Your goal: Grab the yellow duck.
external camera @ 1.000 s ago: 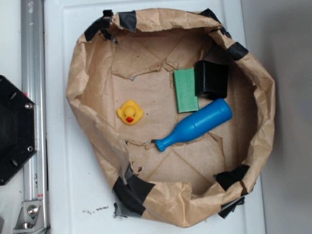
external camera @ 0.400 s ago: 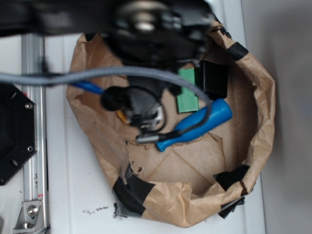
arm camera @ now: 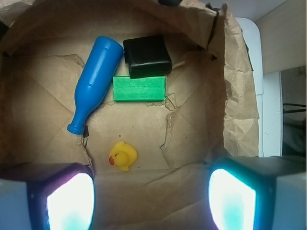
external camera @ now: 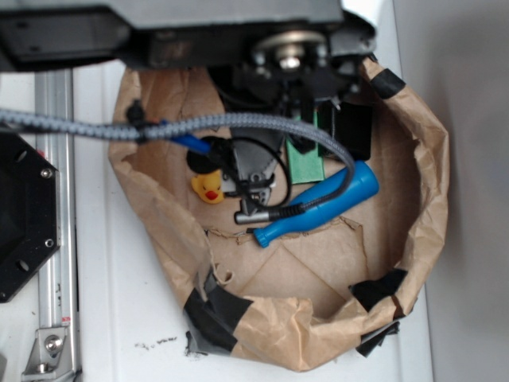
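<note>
Exterior view: a crumpled brown paper basin [external camera: 413, 167] with black tape patches on its rim occupies the centre of the frame, set on a white tabletop [external camera: 119, 318]. A black robot arm [external camera: 199, 32] spans the top of the frame, with a grey braided cable [external camera: 79, 127] running across from the left edge. The black gripper [external camera: 253, 171] hangs over the left centre of the basin; its fingers are not discernible from this angle. The small rounded yellow rubber duck [external camera: 208, 188] lies on the basin floor at left centre, partly covered by the gripper body. A blue bottle-shaped plastic toy [external camera: 318, 208] lies tilted at centre, neck toward the lower left. A green rectangular block [external camera: 305, 165] and a black box-shaped block [external camera: 356, 131] show partly under the arm, upper centre. A silver aluminium rail [external camera: 54, 239] runs down the left edge. Wrist view: the two fingers [arm camera: 69, 201] appear in the lower corners, set wide apart with nothing between them. The duck [arm camera: 123, 156] sits at lower centre left, between and ahead of the fingers, touching neither, beak pointing left. The blue toy [arm camera: 93, 81] lies upper left; the green block [arm camera: 139, 88] is just beside it at centre; the black block [arm camera: 147, 56] abuts the green block above.
</note>
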Available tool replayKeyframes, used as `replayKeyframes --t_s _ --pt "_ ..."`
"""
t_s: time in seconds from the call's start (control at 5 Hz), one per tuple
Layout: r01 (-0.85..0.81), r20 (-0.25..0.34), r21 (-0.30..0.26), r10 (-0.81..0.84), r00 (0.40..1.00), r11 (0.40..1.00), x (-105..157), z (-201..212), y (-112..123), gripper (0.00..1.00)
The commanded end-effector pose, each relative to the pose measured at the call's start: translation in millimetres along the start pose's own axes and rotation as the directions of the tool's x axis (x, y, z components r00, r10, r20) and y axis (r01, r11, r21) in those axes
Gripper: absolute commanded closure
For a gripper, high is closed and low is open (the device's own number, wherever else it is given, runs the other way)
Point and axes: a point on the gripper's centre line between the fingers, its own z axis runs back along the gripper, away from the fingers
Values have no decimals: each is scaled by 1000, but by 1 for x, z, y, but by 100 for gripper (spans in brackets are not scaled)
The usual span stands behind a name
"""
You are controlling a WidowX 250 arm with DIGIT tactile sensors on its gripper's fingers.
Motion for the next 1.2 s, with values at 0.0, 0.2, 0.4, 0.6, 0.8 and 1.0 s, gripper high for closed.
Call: replayKeyframes --t_s 0.0,0.2,0.4,0.6,0.8,1.0 --pt "-6 34 1 6 999 1000 0 7 2 0" --pt "13 -2 56 -13 1000 998 0 -27 -7 0" --pt "37 20 118 -39 999 992 -9 -57 -18 0" --pt "108 -25 121 -106 994 987 -32 -77 -19 0" --pt "89 -76 115 -81 994 989 -39 -80 -6 0" --pt "72 -103 59 -65 993 996 -34 -84 8 0"
